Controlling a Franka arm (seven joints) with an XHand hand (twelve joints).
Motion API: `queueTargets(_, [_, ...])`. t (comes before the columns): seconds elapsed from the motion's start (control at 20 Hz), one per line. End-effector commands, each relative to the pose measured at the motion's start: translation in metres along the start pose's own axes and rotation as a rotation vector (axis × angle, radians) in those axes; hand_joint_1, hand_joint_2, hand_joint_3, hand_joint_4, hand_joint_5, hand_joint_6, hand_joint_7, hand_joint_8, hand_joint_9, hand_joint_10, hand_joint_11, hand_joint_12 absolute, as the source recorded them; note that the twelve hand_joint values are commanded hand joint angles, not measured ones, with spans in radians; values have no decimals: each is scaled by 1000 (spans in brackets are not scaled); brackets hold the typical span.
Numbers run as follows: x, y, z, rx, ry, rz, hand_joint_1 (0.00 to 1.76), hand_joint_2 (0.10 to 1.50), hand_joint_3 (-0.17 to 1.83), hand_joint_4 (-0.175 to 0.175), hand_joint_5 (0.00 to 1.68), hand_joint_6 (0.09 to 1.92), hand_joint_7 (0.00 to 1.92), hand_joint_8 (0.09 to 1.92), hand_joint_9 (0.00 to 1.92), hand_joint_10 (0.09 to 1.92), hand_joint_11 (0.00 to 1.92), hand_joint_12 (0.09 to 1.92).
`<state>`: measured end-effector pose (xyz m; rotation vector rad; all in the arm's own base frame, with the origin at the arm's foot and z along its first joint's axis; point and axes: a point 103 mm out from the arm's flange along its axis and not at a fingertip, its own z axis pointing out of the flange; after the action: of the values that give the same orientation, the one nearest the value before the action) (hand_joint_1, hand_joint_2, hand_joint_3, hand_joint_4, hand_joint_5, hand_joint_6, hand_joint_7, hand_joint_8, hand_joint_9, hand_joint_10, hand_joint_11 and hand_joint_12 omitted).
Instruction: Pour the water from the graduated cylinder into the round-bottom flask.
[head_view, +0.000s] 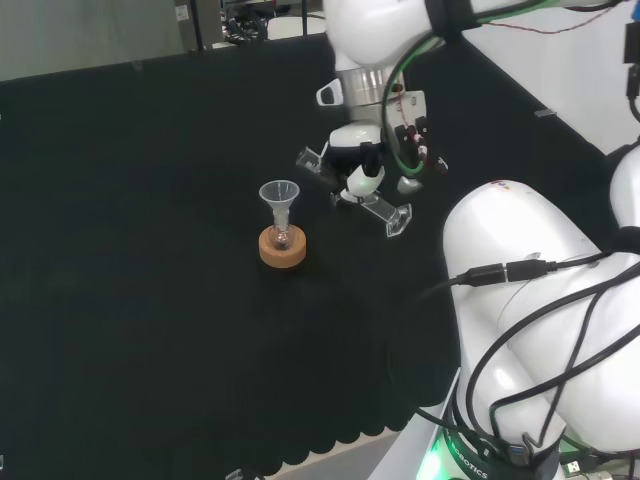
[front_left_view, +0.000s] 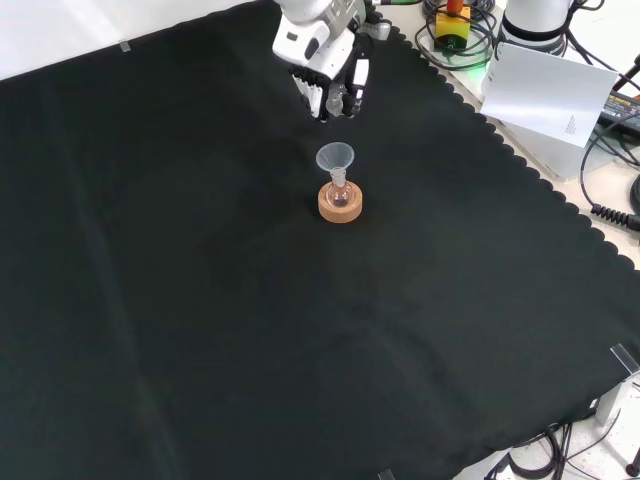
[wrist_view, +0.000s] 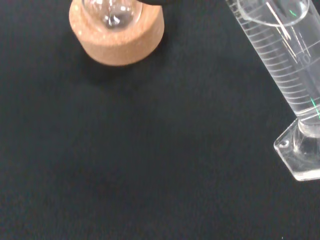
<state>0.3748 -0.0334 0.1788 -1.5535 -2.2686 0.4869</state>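
The hand (head_view: 365, 180) is holding the measuring cylinder (head_view: 360, 196), fingers curling round its middle, above the counter (head_view: 150, 250) just beside the cork stand (head_view: 283, 248). The cylinder is lying nearly level, long axis tilting, mouth facing the funnel (head_view: 279, 192) in the flask (head_view: 283, 237), foot facing away. Risk: the mouth is sitting short of the funnel; tipping further would be spilling water onto the cloth.

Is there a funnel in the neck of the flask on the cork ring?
Yes, in the head view a clear funnel stands in the flask on the cork ring.
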Motion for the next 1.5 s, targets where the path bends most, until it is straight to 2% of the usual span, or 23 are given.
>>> queueTargets(0.05, [0,2,3,113,-70,62,1098,1187,-3,-124,858,1189,1176,469,1467,87,1402,691])
queueTargets(0.35, [5,4,2,176,-115,91,1099,1186,-2,-124,859,1188,1180,465,1469,87,1403,690])
queueTargets(1.05, [7,12,-11,241,-180,136,1100,1185,-2,-124,861,1186,1187,455,1472,87,1405,687])
queueTargets(1.25, [10,17,-14,287,-216,166,1100,1185,-2,-124,861,1186,1188,453,1473,87,1405,686])
queueTargets(1.5, [18,20,-21,303,-255,176,1100,1185,-2,-125,861,1186,1190,449,1474,87,1406,685])
